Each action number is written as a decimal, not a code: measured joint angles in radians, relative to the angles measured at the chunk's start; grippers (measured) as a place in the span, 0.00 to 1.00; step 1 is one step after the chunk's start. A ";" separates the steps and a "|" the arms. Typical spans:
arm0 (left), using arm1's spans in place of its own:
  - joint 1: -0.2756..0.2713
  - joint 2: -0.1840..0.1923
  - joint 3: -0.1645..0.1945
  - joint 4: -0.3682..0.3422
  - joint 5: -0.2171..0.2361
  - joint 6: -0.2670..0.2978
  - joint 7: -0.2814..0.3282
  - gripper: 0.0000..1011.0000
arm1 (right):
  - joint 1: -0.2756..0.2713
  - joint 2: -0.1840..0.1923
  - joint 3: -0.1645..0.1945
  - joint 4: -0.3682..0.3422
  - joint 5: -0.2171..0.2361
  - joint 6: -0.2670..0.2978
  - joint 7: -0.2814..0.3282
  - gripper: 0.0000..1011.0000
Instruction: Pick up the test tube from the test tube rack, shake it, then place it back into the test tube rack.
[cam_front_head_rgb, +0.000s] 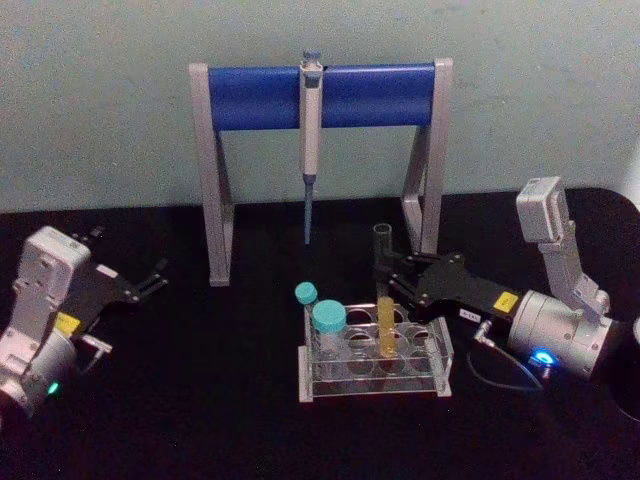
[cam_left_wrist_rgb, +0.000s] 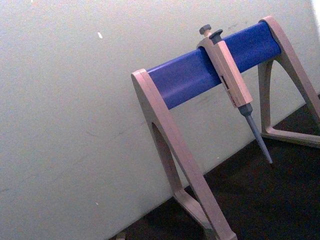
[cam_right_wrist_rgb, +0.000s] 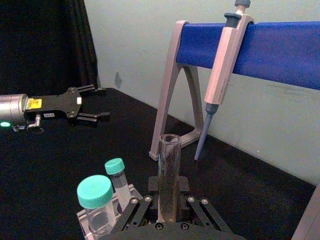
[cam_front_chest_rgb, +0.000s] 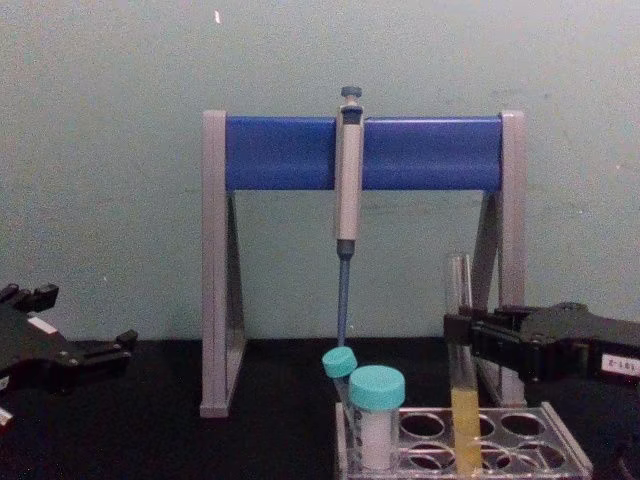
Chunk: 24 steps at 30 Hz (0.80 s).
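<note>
The test tube, clear glass with yellow liquid in its lower part, stands upright in a back hole of the translucent test tube rack. My right gripper reaches in from the right and is shut on the tube's middle, above the liquid. The chest view shows the black fingers across the tube, whose bottom sits inside the rack. In the right wrist view the tube rises between the pads. My left gripper rests open at the table's left, well apart from the rack.
Two teal-capped tubes stand in the rack's left holes. Behind the rack is a blue-and-grey stand with a grey pipette hanging from its bar. The table is black; a wall closes the back.
</note>
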 joint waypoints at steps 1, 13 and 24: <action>0.000 0.000 0.000 0.000 0.000 0.000 0.000 0.99 | 0.000 0.000 0.000 0.000 0.000 0.000 0.000 0.24; 0.000 0.000 0.000 0.000 0.000 0.000 0.000 0.99 | 0.000 0.000 0.001 0.000 0.000 0.000 0.000 0.60; 0.000 0.000 0.000 0.000 0.000 0.000 0.000 0.99 | 0.000 0.000 0.001 0.000 0.000 0.000 0.000 0.91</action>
